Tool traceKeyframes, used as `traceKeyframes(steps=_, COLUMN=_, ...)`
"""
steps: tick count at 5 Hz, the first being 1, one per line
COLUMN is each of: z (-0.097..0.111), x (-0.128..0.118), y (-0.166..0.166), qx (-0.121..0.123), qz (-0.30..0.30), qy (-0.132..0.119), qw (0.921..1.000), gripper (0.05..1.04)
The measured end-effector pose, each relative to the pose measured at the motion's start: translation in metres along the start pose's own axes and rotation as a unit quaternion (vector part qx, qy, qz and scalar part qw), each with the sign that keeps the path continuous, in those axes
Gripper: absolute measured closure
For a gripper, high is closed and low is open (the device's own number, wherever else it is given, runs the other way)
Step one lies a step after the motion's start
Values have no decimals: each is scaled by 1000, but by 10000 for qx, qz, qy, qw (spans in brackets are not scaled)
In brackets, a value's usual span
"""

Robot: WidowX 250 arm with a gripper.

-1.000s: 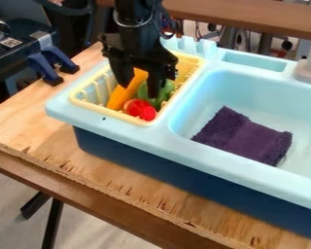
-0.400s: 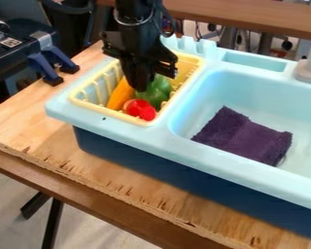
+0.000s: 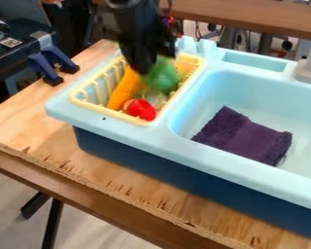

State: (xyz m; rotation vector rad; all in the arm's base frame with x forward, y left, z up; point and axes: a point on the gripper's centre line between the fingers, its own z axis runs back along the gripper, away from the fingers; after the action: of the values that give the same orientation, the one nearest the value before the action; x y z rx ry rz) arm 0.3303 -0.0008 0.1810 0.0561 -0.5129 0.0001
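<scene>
Near the basin-side edge of the yellow basket (image 3: pixel 110 115), the gripper (image 3: pixel 144 71) seemed clamped on the green pepper (image 3: pixel 162 77), as far as we could make out. We judged that a shallow grip could let it slip, or a low path snag it on the rim. The orange carrot (image 3: pixel 124 88) crowded it, the red toy (image 3: pixel 140 110) lay toward the front corner, and a purple cloth (image 3: pixel 244 136) lay in the basin (image 3: pixel 294 107).
</scene>
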Motion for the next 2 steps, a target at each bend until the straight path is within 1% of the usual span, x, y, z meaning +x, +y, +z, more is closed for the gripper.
traceKeyframes(steps=1, z=29, x=21, y=-27, qx=-127, qz=-139, qy=-431, qw=9989, gripper=986)
traceKeyframes(steps=2, z=56, x=37, y=-56, qx=-281, qz=-596, qy=-899, qw=9938, gripper=986)
